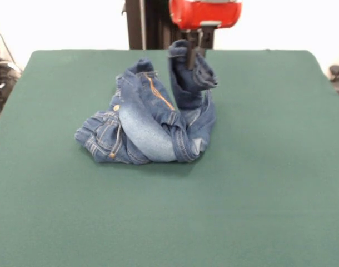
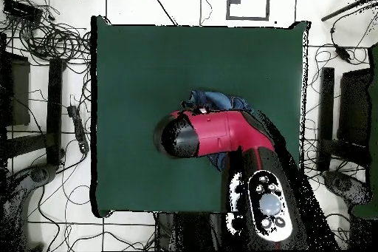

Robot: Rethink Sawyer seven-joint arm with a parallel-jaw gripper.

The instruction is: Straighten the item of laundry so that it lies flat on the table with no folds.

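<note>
- Jeans (image 1: pixel 150 119): they sit in a crumpled heap near the middle of the table (image 1: pixel 258 200), a little toward its far side, with the waistband and button low on the left of the front view.
- One part is pulled up above the heap, and the gripper (image 1: pixel 193 55) is clamped on that raised fold; your arm hides most of the pile from overhead.
- Expect soft, limp denim: light enough to lift, but it droops and drags its other layers along, and the felt-like cloth likely grips it.
- The thick seams and gathered waistband look like the firmest places to pinch.
- I judge that a hem or waistband corner gives you better control than mid-fabric.
- One leg wraps around the front of the heap, so a straight pull may tighten that twist.
</note>
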